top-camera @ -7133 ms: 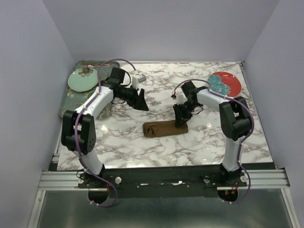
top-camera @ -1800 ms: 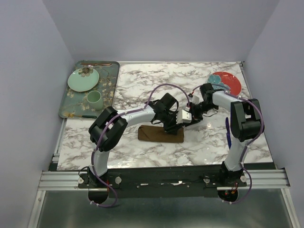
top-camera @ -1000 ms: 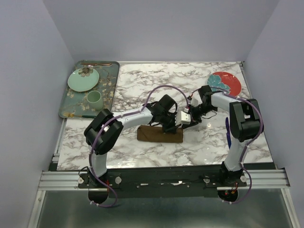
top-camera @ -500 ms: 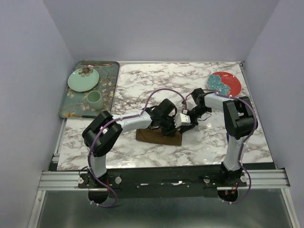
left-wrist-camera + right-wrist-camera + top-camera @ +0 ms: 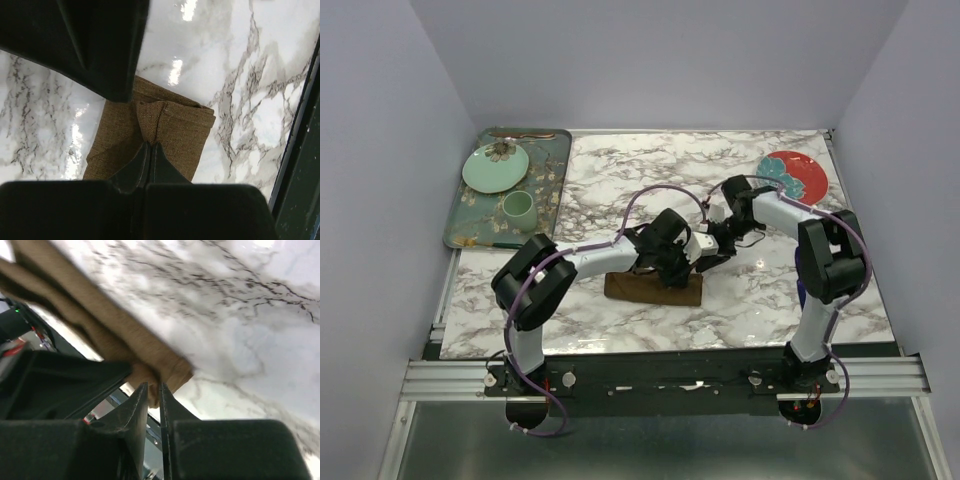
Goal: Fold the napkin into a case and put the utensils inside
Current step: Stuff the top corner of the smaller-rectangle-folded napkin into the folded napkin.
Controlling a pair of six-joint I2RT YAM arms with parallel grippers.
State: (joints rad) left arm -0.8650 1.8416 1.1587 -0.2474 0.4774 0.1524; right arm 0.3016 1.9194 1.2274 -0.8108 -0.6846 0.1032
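The brown napkin (image 5: 642, 288) lies folded as a narrow case on the marble, and it shows in the middle of the left wrist view (image 5: 175, 125). My left gripper (image 5: 672, 270) is over its right end. Its tips (image 5: 150, 145) are shut on a raised ridge of the top layer. My right gripper (image 5: 706, 257) is at the same end, and in the right wrist view it (image 5: 153, 387) is opening just above the cloth's edge (image 5: 150, 367), holding nothing. A copper-brown utensil (image 5: 523, 134) lies at the tray's far edge. A blue strip (image 5: 801, 290) shows beside the right arm.
The dark green floral tray (image 5: 552, 190) at back left holds a pale green plate (image 5: 496, 167) and a small green cup (image 5: 518, 206). A red patterned plate (image 5: 794, 176) sits at back right. The two arms crowd together over the napkin's right end.
The right gripper is still at the napkin's end. The left gripper has closed fully on the cloth. The napkin has slid slightly toward the near edge.
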